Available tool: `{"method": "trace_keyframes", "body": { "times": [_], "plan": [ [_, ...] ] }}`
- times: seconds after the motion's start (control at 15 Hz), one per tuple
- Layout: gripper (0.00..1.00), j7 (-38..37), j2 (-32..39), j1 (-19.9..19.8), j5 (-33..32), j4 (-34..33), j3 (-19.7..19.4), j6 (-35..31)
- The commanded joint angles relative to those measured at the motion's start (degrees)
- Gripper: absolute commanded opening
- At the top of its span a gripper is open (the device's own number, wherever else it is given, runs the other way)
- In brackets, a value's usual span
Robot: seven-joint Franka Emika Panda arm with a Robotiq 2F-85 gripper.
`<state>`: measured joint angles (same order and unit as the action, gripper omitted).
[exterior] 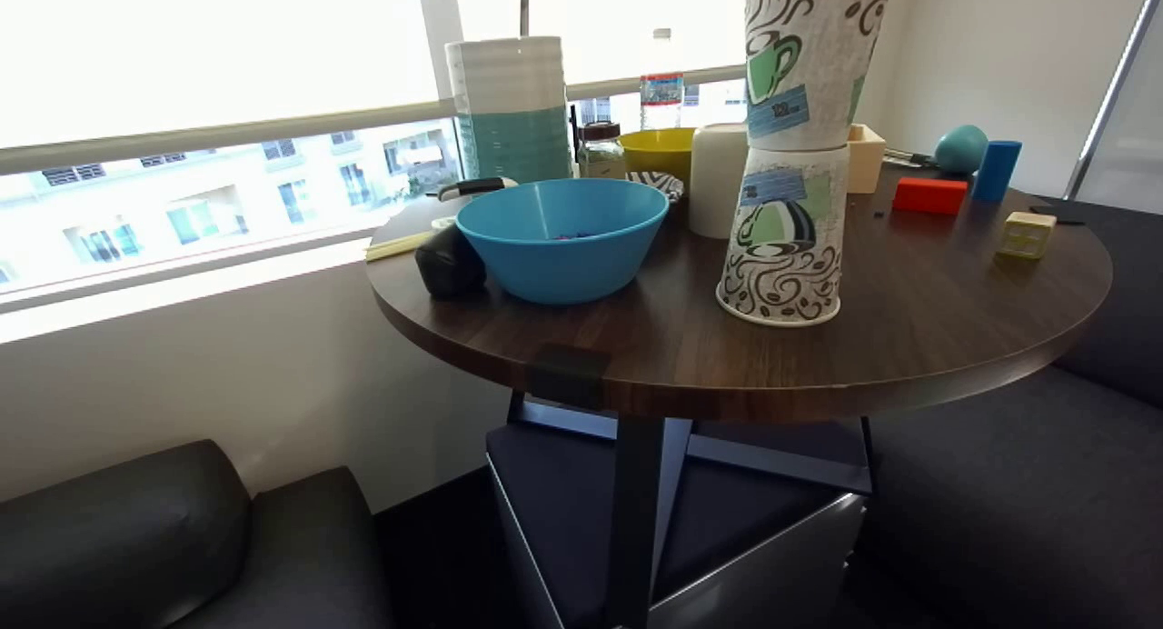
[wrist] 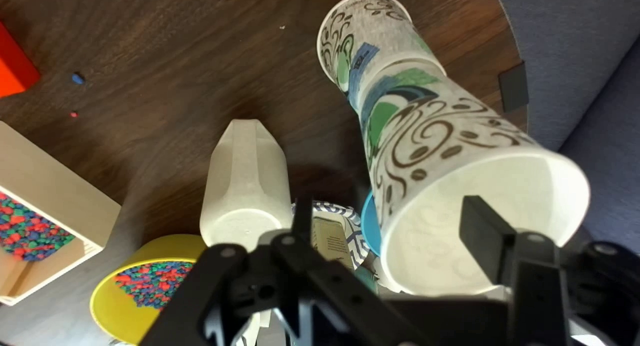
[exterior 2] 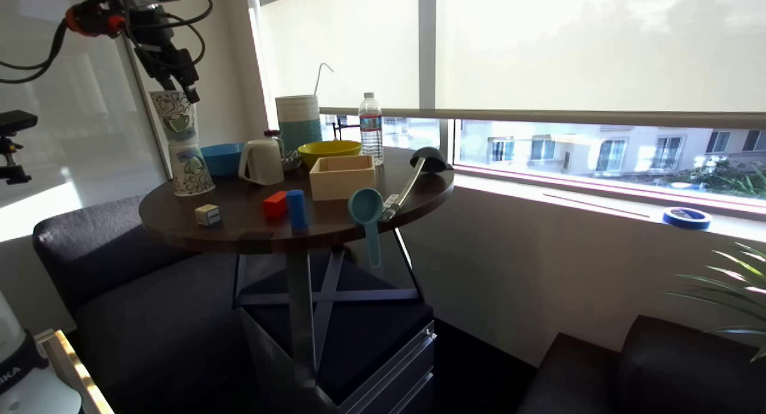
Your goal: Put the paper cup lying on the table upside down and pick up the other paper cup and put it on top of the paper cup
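the lower paper cup (exterior: pixel 783 243) stands upside down on the table (exterior: pixel 936 293), the upper paper cup (exterior: pixel 804 74) mouth up upon it, so both steps seem done. the jaws are spread wide, holding nothing, one finger (wrist: pixel 484 238) at the upper rim (over or inside, i cannot tell); only withdrawing seems left. nearby stands a blue bowl (exterior: pixel 568 264); beyond, a window (exterior 2: pixel 610 154).

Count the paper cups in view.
2. Lower paper cup: mouth down on the table; upper paper cup: mouth up, stacked base to base on it. Others could be hidden.
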<state>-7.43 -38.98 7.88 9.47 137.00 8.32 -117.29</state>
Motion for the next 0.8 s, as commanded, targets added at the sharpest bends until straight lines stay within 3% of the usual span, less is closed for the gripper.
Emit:
{"method": "trace_keyframes", "body": {
  "times": [0.0,0.33,0.73],
  "plan": [
    [1.00,-0.24,0.37,-0.45,-1.00,-1.26,0.61,0.49],
    [1.00,0.21,-3.06,-0.59,-3.12,-4.44,0.62,1.57],
    [1.00,5.73,-9.75,1.44,-1.83,-7.81,-2.21,4.22]
  ]
}}
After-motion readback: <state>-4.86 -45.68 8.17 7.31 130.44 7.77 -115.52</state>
